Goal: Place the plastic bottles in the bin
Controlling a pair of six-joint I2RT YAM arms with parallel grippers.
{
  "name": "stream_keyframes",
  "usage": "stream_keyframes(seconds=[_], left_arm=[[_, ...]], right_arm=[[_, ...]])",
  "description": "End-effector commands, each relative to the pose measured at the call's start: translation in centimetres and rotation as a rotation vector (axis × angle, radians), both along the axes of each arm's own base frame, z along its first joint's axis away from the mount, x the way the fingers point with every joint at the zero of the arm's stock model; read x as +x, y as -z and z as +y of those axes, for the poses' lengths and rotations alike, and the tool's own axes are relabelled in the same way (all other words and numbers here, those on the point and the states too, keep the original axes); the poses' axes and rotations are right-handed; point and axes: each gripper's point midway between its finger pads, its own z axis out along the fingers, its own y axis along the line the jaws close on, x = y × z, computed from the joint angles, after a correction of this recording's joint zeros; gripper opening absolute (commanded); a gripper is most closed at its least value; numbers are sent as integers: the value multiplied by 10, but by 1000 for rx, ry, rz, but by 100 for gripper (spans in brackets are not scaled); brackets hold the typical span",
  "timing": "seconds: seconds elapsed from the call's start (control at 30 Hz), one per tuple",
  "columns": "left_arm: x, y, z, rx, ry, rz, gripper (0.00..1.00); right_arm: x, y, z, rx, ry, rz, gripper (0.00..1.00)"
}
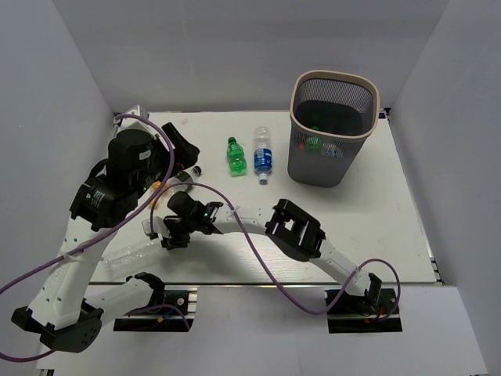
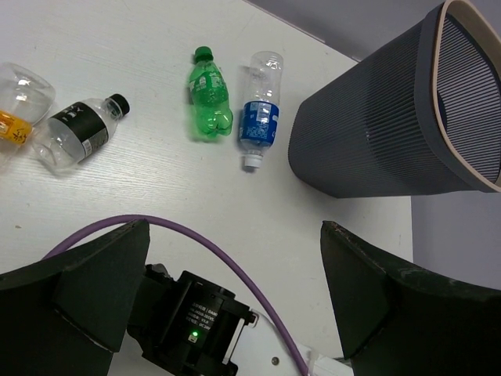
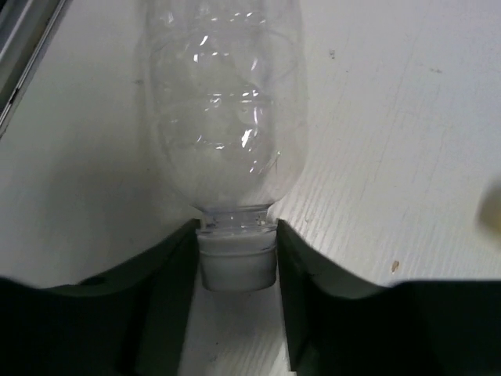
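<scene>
Counter (image 1: 376, 211), near edge: clear bottle (image 3: 227, 117) lying flat, cap (image 3: 237, 266) nipped between jaws of right hand (image 3: 237, 258). Left hand (image 2: 235, 225) gaping, empty. Mid-counter, loose: orange-label bottle (image 2: 9, 117), black-label bottle (image 2: 78, 129), green bottle (image 2: 207, 98), blue-label bottle (image 2: 258, 113). Far right: bin (image 1: 317, 168), bottles (image 1: 315, 142) visible inside. Judged partly done; five outstanding, one in grip.

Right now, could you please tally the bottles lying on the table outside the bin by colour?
green bottle: 1
blue-label bottle: 1
black-label bottle: 1
orange-label bottle: 1
plain clear bottle: 1
Total: 5
</scene>
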Motion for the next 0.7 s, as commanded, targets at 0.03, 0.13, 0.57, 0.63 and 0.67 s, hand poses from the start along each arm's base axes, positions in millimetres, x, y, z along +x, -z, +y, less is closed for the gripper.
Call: stream_keyframes(seconds=[0.03,0.13,0.57,0.63,0.67], left_arm=[[-4,-7,1,-28,0,-23,99],[-3,-5,-1,-32,9,-21,99],[-1,-5,0,-40,-2,-48,99],[2,-12,1,-44,-6,-84,99],[4,-10,0,-35,-3,-88,99]], right_arm=[[-14,-26,-2,48,-57,-37,41],[-19,-34,-8,53,-68,-43,22],[9,-95,-67,43,107,-36,0],[20,-80,-98,-18,160,-17,0],[22,-115,-108,37,172,-44,0]])
